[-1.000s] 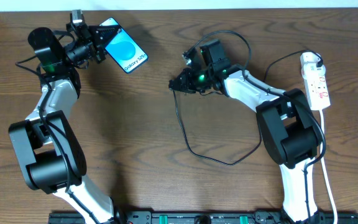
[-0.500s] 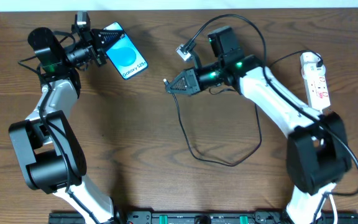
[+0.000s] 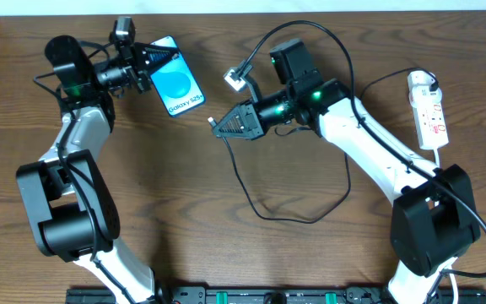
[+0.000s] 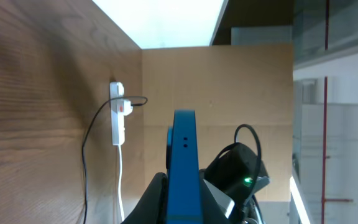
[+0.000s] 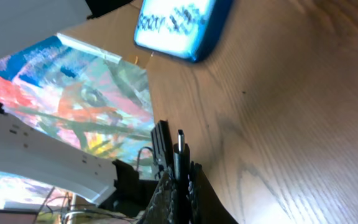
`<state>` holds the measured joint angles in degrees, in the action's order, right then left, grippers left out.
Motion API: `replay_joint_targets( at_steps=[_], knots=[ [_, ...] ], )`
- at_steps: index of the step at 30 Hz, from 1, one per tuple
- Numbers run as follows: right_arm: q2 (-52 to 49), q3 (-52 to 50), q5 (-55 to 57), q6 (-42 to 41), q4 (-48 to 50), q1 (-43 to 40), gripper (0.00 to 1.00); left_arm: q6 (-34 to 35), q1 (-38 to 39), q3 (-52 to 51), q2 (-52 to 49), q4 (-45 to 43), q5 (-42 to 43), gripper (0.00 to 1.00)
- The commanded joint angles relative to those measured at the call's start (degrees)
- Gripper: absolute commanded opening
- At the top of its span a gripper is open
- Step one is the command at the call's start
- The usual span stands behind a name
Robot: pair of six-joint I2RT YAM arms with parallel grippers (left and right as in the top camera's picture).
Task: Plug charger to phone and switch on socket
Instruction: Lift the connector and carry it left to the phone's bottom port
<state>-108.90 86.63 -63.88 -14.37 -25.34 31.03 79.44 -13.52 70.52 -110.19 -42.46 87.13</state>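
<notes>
Even, soft overhead light — wrist views blurred, bright glare behind.

The phone (image 3: 174, 81) screen reads "Galaxy S25".

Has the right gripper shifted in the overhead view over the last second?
Yes. The right gripper, shut on the charger plug, went left, farther from the power strip and nearer the phone.

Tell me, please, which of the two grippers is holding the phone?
The left gripper: it is shut on the edge of the blue-screened phone, while the right gripper pinches the charger by its plug tip instead.
</notes>
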Motion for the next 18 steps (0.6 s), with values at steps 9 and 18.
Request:
replay_joint_targets(
  at_steps=[9,18],
  knots=[
    [0.50,0.68,-1.22,-4.50,1.57,0.68,0.01,-2.64,1.22,0.96,0.46,-0.50,-0.66,0.07],
    [0.09,0.68,-1.20,-10.62,6.29,0.68,0.01,-1.95,1.33,0.96,0.46,-2.27,-2.40,0.07]
  ],
)
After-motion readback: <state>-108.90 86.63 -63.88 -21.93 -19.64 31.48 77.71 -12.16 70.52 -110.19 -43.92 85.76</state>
